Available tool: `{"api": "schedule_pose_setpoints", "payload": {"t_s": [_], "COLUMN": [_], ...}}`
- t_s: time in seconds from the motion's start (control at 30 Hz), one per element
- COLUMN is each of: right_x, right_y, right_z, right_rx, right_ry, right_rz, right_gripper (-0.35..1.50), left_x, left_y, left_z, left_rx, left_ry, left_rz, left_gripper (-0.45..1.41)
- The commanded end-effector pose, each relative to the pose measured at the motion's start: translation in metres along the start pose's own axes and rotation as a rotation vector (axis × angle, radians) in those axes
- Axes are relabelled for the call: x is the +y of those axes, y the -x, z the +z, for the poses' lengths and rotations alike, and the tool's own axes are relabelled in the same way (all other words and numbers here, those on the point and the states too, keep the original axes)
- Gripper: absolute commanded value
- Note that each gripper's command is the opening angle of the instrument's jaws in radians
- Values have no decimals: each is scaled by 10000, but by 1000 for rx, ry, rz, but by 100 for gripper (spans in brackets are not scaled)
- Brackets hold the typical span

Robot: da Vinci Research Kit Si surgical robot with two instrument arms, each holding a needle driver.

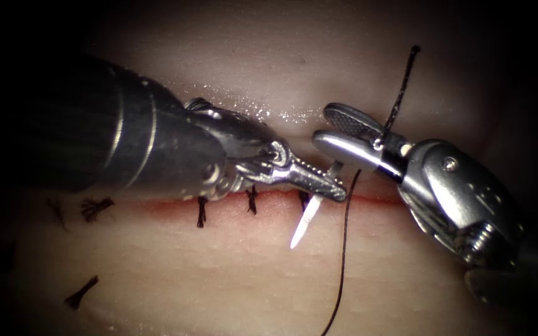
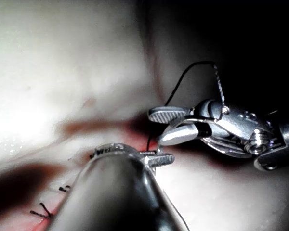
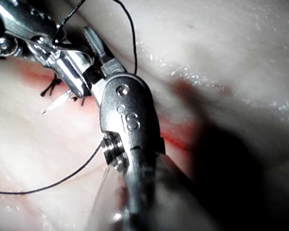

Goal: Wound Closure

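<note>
Left end effector (image 1: pixel 334 190) grips needle (image 1: pixel 303 223), tip down-left.

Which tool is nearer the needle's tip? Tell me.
Left. The left tool is shut on the needle just above its bare tip, over the cut. The right tool hangs open farther right, holding nothing; thread runs beside it.

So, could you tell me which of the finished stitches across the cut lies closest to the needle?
The rightmost stitch, right beside the needle held in the left tool; the other stitches sit further left along the cut.
</note>
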Motion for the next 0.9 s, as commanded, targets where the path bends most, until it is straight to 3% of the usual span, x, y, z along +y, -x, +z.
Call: {"api": "schedule_pose_setpoints", "payload": {"t_s": [0.03,0.27,0.3,0.4,0.67,0.7,0.73,0.77,0.8,0.83,0.9], "right_x": [-5,-4,-4,-5,-2,3,3,6,10,13,23], "right_y": [7,6,6,6,1,0,0,1,1,2,3], "right_z": [7,6,6,5,-6,-9,-9,-11,-13,-16,-22], "right_rx": [2,7,7,7,14,9,9,-3,-15,-24,-41], "right_ry": [-2,0,0,-1,67,77,77,73,67,63,56], "right_rz": [3,5,5,4,-14,-34,-34,-42,-50,-52,-55], "right_gripper": [48,29,21,-35,-35,-35,-35,-35,-35,-35,-35], "left_x": [-5,-5,-4,-4,-4,-4,-4,-4,-4,-4,-4], "left_y": [1,2,2,2,3,1,1,1,1,1,2], "left_z": [6,6,6,6,5,5,5,5,5,6,7], "left_rx": [-2,0,0,0,6,28,28,38,48,52,53], "left_ry": [2,4,4,5,-14,-68,-68,-96,-136,-156,-182], "left_rz": [0,6,6,6,59,140,140,174,229,267,330], "left_gripper": [-45,-45,-45,-45,-45,22,22,44,81,104,121]}}
